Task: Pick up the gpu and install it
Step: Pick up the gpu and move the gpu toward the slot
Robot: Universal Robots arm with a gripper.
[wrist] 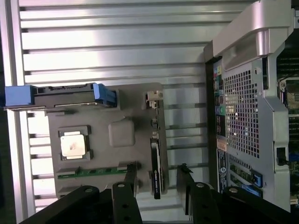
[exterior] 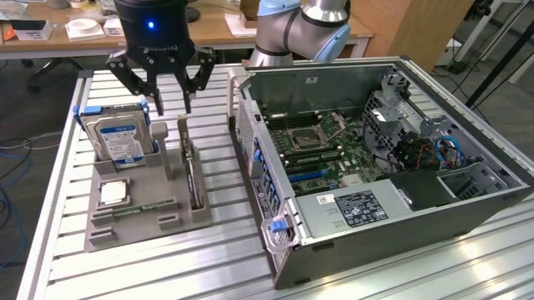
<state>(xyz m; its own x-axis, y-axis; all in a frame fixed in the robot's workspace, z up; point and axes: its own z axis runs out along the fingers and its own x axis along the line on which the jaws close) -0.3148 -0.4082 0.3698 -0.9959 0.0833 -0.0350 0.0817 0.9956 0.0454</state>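
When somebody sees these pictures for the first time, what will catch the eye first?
The open computer case on the exterior view's right, its motherboard exposed. Next the black gripper, its jaws open, hanging over one end of the gpu, which stands on edge in a gray holder beside an upright hard drive.

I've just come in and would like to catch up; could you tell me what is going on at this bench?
The robot arm's gripper hangs open over a grey holder on the slatted table, lined up above the gpu. The gpu stands on edge in its slot and is not yet gripped. A hard drive stands upright in the same holder. The open computer case sits on the exterior view's right.
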